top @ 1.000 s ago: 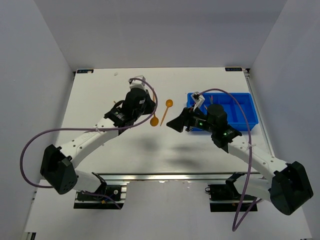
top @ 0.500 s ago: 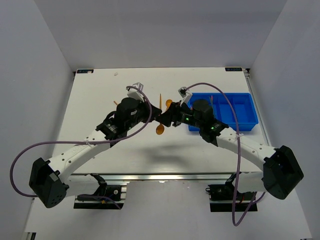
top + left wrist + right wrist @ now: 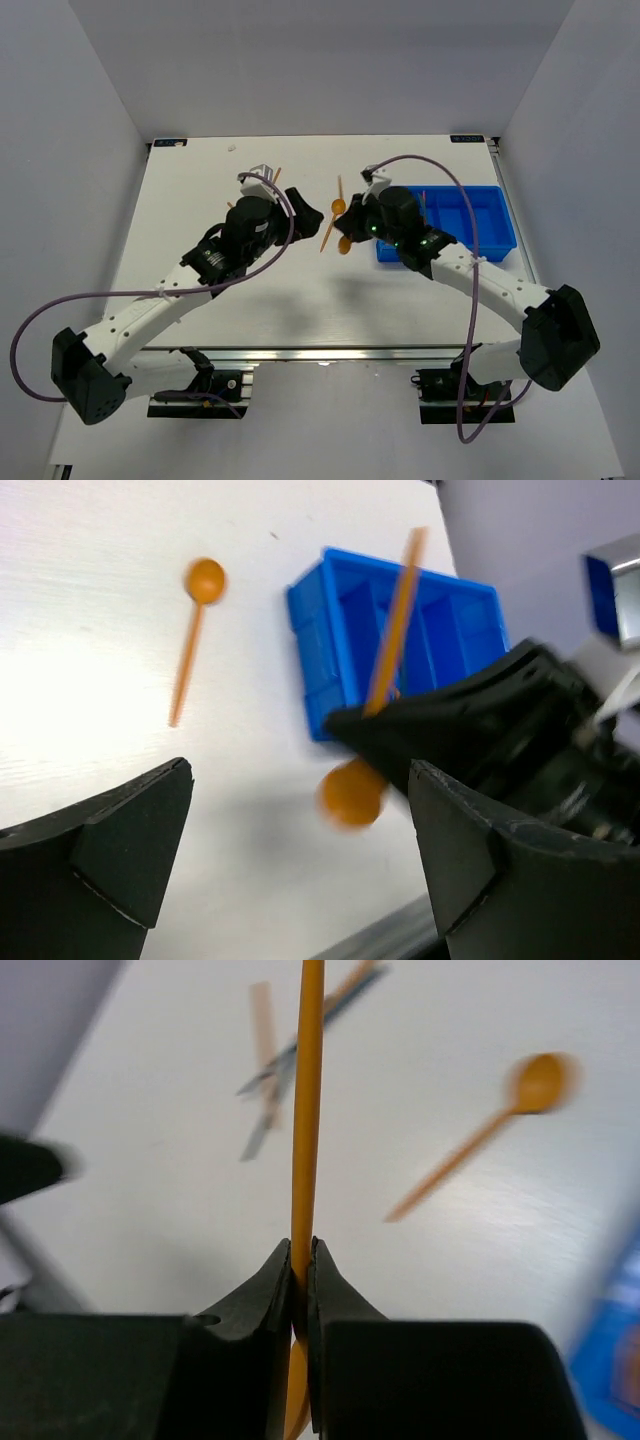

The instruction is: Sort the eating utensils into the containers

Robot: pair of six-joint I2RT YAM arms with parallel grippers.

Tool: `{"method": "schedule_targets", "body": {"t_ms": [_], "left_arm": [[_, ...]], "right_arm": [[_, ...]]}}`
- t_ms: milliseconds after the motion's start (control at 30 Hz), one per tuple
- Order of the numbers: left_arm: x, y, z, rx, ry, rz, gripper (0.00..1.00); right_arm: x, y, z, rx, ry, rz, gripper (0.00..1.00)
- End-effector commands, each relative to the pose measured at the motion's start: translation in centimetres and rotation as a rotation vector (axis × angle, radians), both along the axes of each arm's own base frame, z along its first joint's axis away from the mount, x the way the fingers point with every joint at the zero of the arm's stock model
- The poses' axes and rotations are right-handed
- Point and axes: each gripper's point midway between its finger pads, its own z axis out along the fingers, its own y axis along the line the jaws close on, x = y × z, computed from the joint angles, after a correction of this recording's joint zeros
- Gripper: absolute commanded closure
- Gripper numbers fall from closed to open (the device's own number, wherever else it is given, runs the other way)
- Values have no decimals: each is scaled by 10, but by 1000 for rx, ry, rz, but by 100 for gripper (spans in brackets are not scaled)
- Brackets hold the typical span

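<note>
Top, left gripper (image 3: 302, 206): jaws wide apart with nothing in them, close by at 9 o'clock of the held spoon.
Top, right gripper (image 3: 347, 235): pinched on the held spoon (image 3: 345, 246), bowl low, handle rising toward 12 o'clock.
Top, tray (image 3: 490, 190): just beside the right gripper, at its 3 o'clock.
Top, loose spoon (image 3: 330, 228): flat on the table (image 3: 200, 190), seen between the two grippers.
Left wrist, held spoon (image 3: 396, 610): handle crosses in front of the tray (image 3: 318, 630). The bowl is blurred and sits between the open fingers (image 3: 120, 840).
Left wrist, risk: I judge that a sideways move of the left arm could clip the bowl and twist the spoon in the pinch.
Right wrist, right gripper (image 3: 303, 1257): tips shut on the held spoon (image 3: 309, 1100), low on its thin handle.
Right wrist, pile (image 3: 285, 1055): more utensils at 11 o'clock, blurred.
Right wrist, risk: with so much handle above so narrow a pinch, the spoon may pivot or slip. Its tip could catch a tray wall, and the spoon could land across compartments or on the table.
</note>
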Motion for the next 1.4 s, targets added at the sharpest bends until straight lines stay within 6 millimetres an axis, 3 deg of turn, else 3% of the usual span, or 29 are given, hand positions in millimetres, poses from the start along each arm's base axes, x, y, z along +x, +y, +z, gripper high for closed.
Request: {"method": "schedule_targets", "body": {"t_ms": [0,33,133,233,300,333,433,533,667,800,967,1000,1200,1267,1333,1367], "left_arm": [[-2,50,24,128,-55,167,2],[-7,58,23,138,-62,175,2],[-16,61,6,178,-55,130,2],[-21,53,-10,199,-28,70,2],[-23,49,-23,224,-5,37,2],[-26,46,-26,221,2,14,2],[-33,44,-29,217,2,-27,2],[-38,45,-30,209,-12,-43,2],[-41,43,-38,203,-7,-67,2],[-44,38,-47,206,6,-99,2],[-44,38,-56,222,12,-105,2],[-44,37,-56,221,13,-109,2],[-43,38,-54,230,13,-103,2],[-42,38,-54,229,12,-99,2],[-40,40,-54,233,11,-83,2],[-40,41,-54,232,14,-77,2]], "right_arm": [[55,-105,7,-351,-128,-309,100],[74,-144,10,-408,-118,-413,100],[93,-225,-9,-616,-109,-538,100],[113,-264,-8,-715,-184,-567,100],[124,-268,-12,-754,-229,-520,100],[135,-277,-1,-799,-310,-524,100],[148,-299,-12,-886,-341,-516,100],[160,-305,-36,-886,-296,-415,100],[165,-313,-56,-914,-283,-391,100],[165,-306,-70,-903,-318,-321,100],[153,-315,-88,-930,-269,-333,100],[151,-317,-90,-932,-269,-341,93],[137,-326,-83,-920,-268,-399,70],[137,-326,-75,-907,-272,-407,69],[138,-325,-66,-891,-279,-422,43],[141,-324,-58,-874,-286,-440,11]]}}
